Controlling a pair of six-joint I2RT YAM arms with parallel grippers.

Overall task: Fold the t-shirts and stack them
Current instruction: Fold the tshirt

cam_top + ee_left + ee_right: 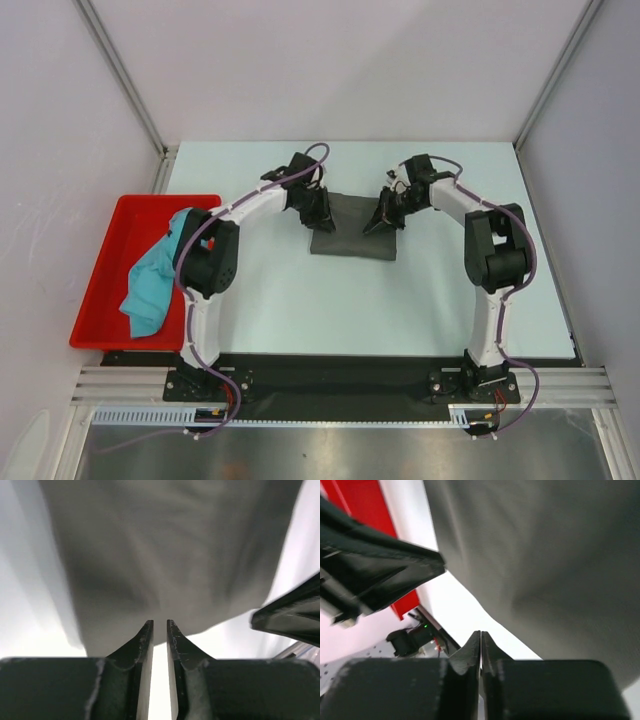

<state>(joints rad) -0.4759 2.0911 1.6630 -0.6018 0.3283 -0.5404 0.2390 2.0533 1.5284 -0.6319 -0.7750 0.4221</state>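
I am hovering both arms over the dark grey t-shirt [352, 232], which is lying as a folded rectangle in the middle of the surface [300, 300], its longer side running across from one arm to the other. My left fingers [144, 642] are hanging in from its left edge and my right fingers [469, 650] in from its right edge, so the cloth is running on past them on both sides, and each arm is about equally near its own side.

In the left wrist view, my left fingers are standing a thin slit apart with their tips overlapping the near hem. The picture is blurred there, but they are not nipping cloth, only hanging over it. In the right wrist view, my right fingers are pressing flat together on nothing, their tips pointing at bare surface just beside the shirt, whose edge is slanting away up and to the left.

The teal t-shirt [150, 285] is waiting well apart, draped in the red tray [100, 240] beside the left arm, so I am judging the left arm the nearer one for fetching it.
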